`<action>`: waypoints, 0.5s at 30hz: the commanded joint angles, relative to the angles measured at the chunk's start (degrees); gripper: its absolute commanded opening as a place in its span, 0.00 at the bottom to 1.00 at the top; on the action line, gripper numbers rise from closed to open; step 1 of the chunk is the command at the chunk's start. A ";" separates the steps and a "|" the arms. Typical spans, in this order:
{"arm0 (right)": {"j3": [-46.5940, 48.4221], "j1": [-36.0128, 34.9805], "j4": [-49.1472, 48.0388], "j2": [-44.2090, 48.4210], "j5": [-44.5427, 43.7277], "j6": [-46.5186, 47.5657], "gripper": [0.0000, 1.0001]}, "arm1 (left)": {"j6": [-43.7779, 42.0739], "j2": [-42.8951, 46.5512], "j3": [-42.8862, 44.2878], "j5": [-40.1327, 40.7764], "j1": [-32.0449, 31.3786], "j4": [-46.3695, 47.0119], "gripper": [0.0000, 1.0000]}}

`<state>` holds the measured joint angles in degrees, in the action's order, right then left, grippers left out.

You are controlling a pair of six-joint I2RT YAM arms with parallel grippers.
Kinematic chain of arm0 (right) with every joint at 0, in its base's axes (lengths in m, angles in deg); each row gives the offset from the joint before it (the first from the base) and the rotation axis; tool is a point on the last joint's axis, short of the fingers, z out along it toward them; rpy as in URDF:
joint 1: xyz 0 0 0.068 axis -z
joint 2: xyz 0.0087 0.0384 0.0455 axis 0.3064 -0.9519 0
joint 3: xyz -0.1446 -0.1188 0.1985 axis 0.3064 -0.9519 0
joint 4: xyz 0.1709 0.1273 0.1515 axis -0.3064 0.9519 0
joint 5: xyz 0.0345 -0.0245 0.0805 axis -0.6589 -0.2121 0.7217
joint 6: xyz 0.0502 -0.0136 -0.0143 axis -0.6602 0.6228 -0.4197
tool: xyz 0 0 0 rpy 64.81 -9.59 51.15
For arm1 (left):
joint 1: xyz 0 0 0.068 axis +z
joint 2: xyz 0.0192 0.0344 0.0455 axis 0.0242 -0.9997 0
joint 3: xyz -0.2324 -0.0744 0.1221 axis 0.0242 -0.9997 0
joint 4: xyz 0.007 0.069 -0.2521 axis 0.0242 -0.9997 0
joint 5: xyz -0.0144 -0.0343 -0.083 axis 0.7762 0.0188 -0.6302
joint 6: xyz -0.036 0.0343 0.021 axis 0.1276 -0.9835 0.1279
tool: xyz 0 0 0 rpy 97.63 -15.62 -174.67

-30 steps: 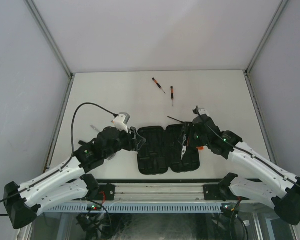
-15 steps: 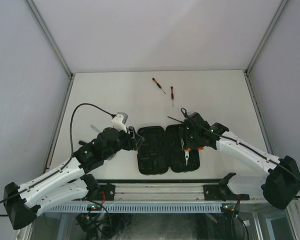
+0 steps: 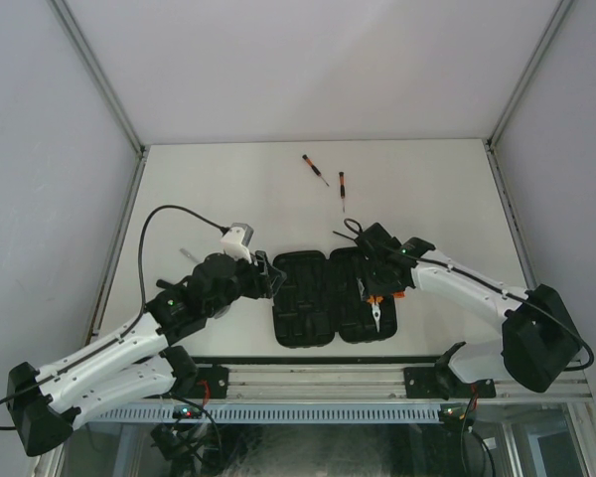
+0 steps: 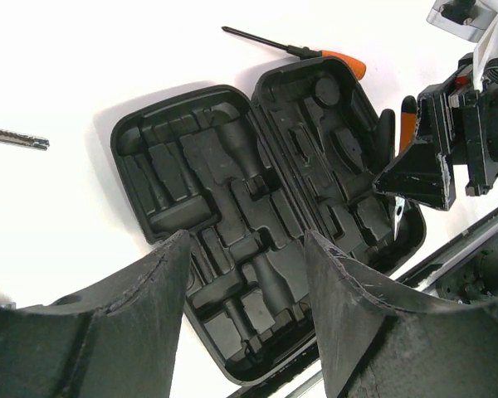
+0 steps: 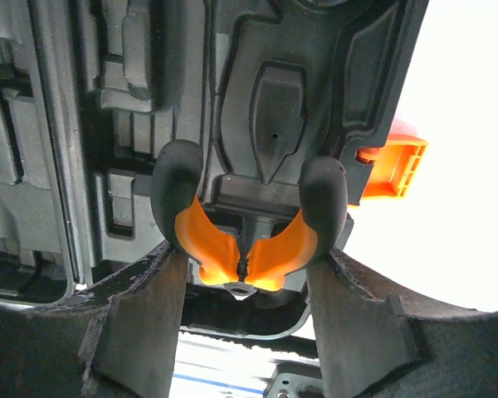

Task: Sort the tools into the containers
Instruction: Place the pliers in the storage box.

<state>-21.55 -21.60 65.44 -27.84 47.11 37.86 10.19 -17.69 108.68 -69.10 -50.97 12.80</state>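
Overhead view of a white table (image 3: 209, 189) with two robot arms reaching in from the bottom edge. An open black case (image 3: 303, 298) lies flat at the centre of the frame, both halves showing empty moulded slots.

The right claw (image 3: 373, 278) hangs over the right half of the case, closed on the pliers (image 3: 375, 310). In the right wrist view the two black-and-orange handles are spread against the inner faces of the fingers, with the case slots right behind them. The orange latch (image 5: 396, 166) sticks out at the case's edge, right of centre.

The left claw (image 4: 245, 245) is open and empty at the case's left edge. It looks across the slots, and a thin metal bit (image 4: 12, 137) lies at the left of its view.

Two screwdrivers (image 3: 315, 169) (image 3: 342, 189) lie well apart from the case, in the upper middle of the overhead frame. A third screwdriver (image 4: 315, 54) lies just beyond the case's far edge.

The step in hand looks to be seating the pliers. The next move likely calls for lining them up with the matching slot, lowering until they sit in it, then opening the fingers. Whether the pliers already touch the case cannot be told.
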 commanded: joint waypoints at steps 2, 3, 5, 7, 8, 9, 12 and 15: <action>2.82 0.24 -0.24 -0.58 -2.88 0.92 0.03 | -0.23 -0.02 -0.70 0.33 0.28 1.08 0.61; 2.83 0.31 -0.30 -0.83 -3.18 0.92 0.04 | -0.23 -0.10 -0.69 0.30 0.28 1.04 0.61; 2.81 0.46 -0.53 -1.47 -3.53 0.81 0.06 | -0.22 -0.35 -0.60 0.20 0.28 1.04 0.61; 2.85 0.58 -0.78 -2.18 -3.93 0.65 0.09 | -0.23 -0.45 -0.60 0.10 0.28 1.10 0.61; 2.81 0.59 -0.83 -2.56 -4.13 0.61 0.11 | -0.23 -0.52 -0.60 0.02 0.28 1.04 0.61; 2.81 0.59 -0.83 -2.92 -4.31 0.50 0.13 | -0.23 -0.48 -0.67 0.06 0.30 1.03 0.61; 2.82 0.59 -0.92 -3.98 -5.03 0.27 0.16 | 0.01 -0.31 -0.92 0.09 0.28 0.99 0.61; 2.86 0.51 -1.26 -4.88 -5.25 0.24 0.20 | 0.19 -0.12 -1.20 0.03 0.32 0.95 0.61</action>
<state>-21.48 -21.23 65.07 -32.43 44.00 37.94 10.21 -18.26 108.68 -69.12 -50.92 12.78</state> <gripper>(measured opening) 0.536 0.611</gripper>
